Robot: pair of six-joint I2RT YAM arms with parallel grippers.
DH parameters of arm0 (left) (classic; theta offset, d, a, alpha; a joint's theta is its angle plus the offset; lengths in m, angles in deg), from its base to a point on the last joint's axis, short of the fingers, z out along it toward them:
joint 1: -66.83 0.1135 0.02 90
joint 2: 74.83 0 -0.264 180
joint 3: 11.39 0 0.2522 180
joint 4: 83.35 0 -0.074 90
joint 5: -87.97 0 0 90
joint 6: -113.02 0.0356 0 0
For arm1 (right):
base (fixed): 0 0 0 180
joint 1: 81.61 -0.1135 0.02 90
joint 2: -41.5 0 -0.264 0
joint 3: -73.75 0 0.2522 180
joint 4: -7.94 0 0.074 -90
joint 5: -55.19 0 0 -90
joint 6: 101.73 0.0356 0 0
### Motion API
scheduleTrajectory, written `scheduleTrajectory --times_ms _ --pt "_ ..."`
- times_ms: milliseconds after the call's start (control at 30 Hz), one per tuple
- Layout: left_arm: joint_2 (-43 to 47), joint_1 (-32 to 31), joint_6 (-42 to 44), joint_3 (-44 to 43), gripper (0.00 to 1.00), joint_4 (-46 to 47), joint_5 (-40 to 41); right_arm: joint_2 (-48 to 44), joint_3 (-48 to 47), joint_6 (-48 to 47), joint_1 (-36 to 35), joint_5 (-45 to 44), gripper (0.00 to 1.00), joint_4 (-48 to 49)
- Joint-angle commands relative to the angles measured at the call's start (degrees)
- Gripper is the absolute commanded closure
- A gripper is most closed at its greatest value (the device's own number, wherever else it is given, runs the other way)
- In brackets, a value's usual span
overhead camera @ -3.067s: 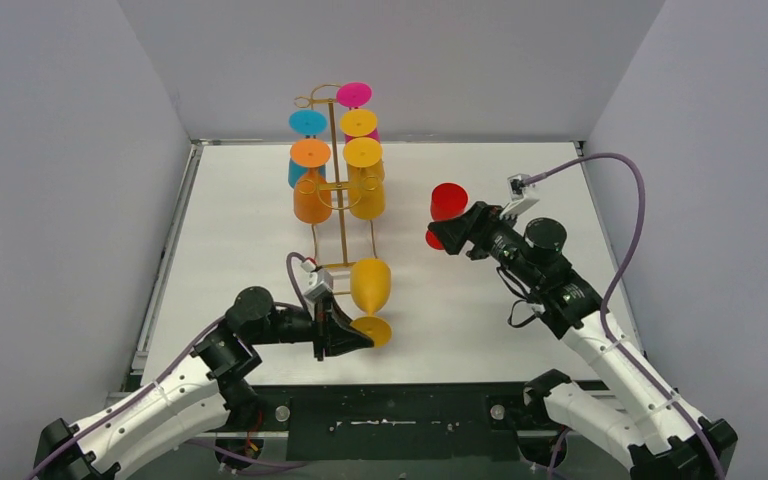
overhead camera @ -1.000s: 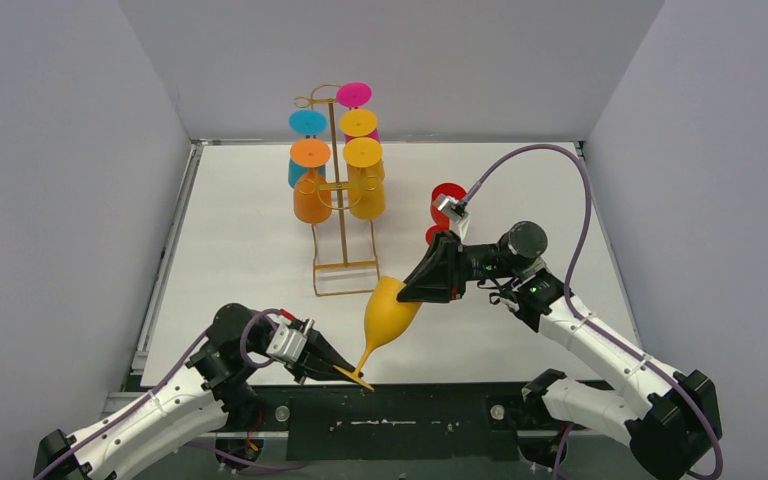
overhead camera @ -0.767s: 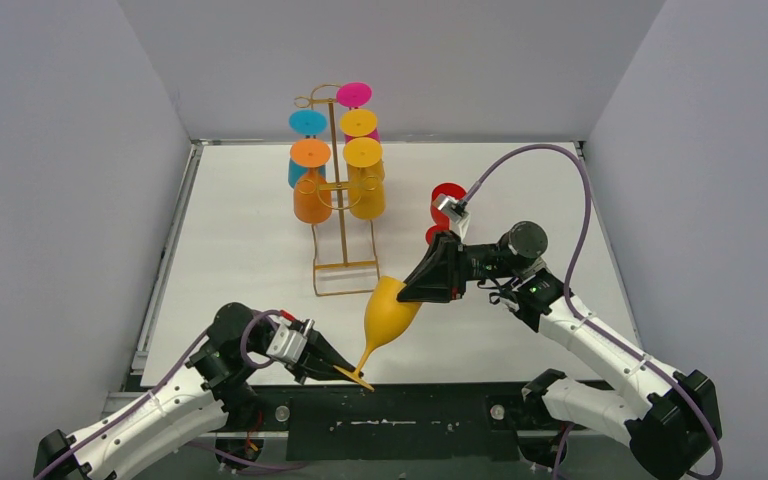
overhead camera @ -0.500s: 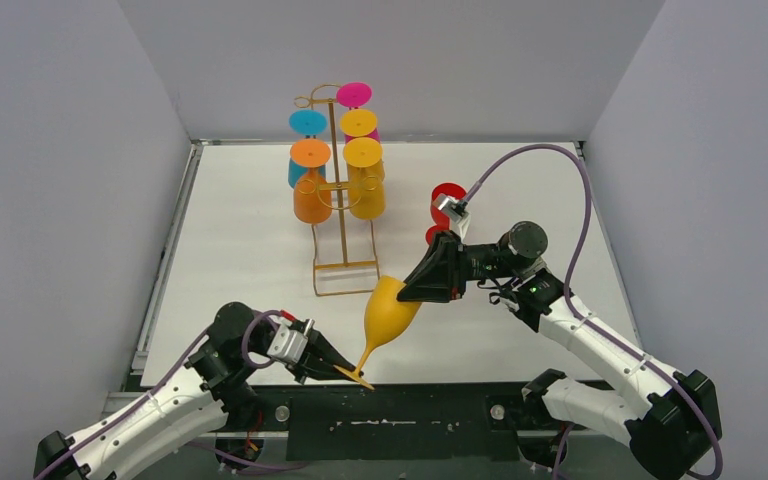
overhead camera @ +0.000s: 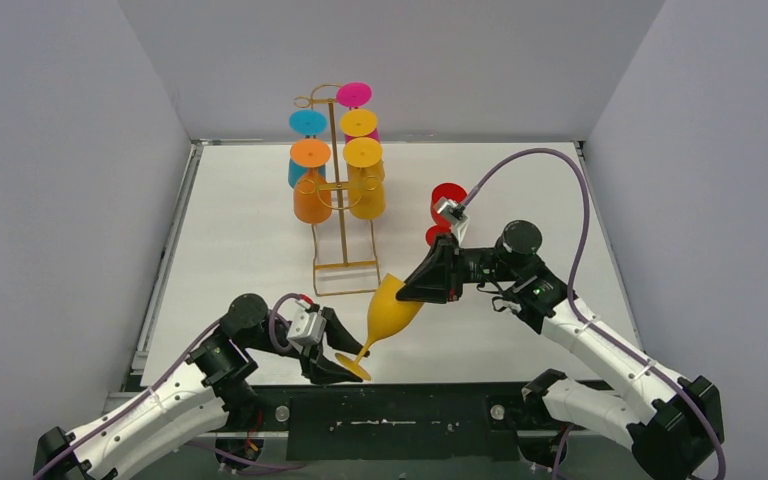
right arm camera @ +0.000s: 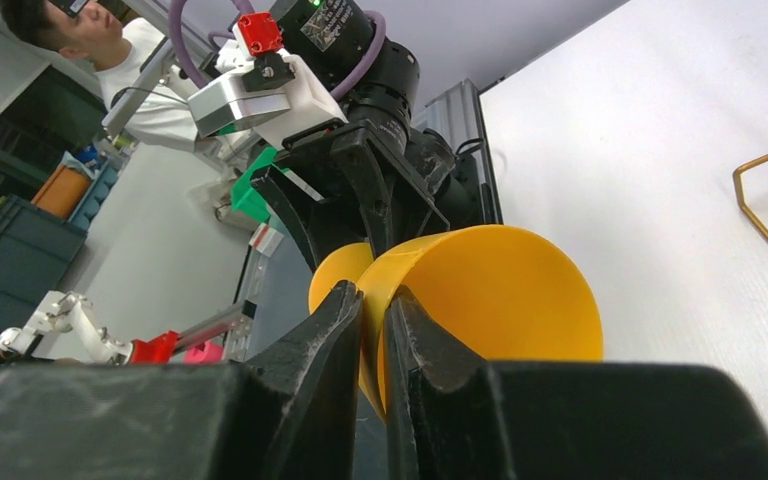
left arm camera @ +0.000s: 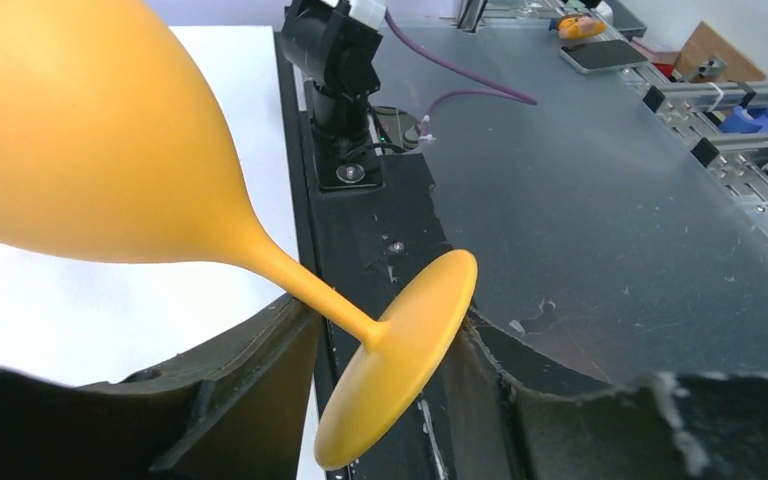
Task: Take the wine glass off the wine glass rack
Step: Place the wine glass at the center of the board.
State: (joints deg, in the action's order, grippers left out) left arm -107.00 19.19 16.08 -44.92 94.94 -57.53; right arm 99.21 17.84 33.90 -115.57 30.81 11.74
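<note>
Yellow wine glass (overhead camera: pixel 392 308): rim clamped in right hand (overhead camera: pixel 407 290), foot between parted left hand (overhead camera: pixel 350 353).

Your left arm (overhead camera: pixel 175 395) lies low by the near edge of the desk (overhead camera: pixel 240 230) and reaches to the right. Your left claw (overhead camera: pixel 348 350) is spread apart, with one finger on each side of the foot of the yellow wine glass (overhead camera: pixel 392 312). Your right arm (overhead camera: pixel 580 335) bends at the elbow and reaches left. Your right claw (overhead camera: pixel 407 292) pinches the rim of the glass, one finger inside the cup and one outside.
</note>
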Motion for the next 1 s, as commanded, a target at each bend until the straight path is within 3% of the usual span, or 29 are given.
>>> scheduleTrajectory --times_ms 0,167,367,567,767,967 --pt "0.78 -0.11 1.47 -4.01 0.53 -1.71 3.25 -1.41 -2.82 -5.87 -0.19 -3.53 1.00 -3.02" --pt "2.44 -0.09 3.19 -4.40 0.43 -4.67 6.60 -2.41 -3.54 -9.71 -0.24 -5.91 1.00 -7.92" --pt "3.67 -0.14 4.64 -4.74 0.41 -6.60 9.09 -3.87 -3.31 -11.84 -0.28 -5.62 1.00 -9.39" --pt "3.99 -0.09 4.91 -4.84 0.37 -7.87 11.97 -4.52 -5.19 -18.49 -0.32 -8.44 1.00 -19.26" --pt "3.60 -0.07 5.42 -5.64 0.35 -10.45 17.78 -4.57 -9.26 -24.99 -0.30 -24.18 1.00 -33.93" --pt "4.22 -0.07 5.23 -6.33 0.32 -11.97 24.87 -5.47 -11.97 -24.74 -0.26 -49.88 1.00 -43.18"
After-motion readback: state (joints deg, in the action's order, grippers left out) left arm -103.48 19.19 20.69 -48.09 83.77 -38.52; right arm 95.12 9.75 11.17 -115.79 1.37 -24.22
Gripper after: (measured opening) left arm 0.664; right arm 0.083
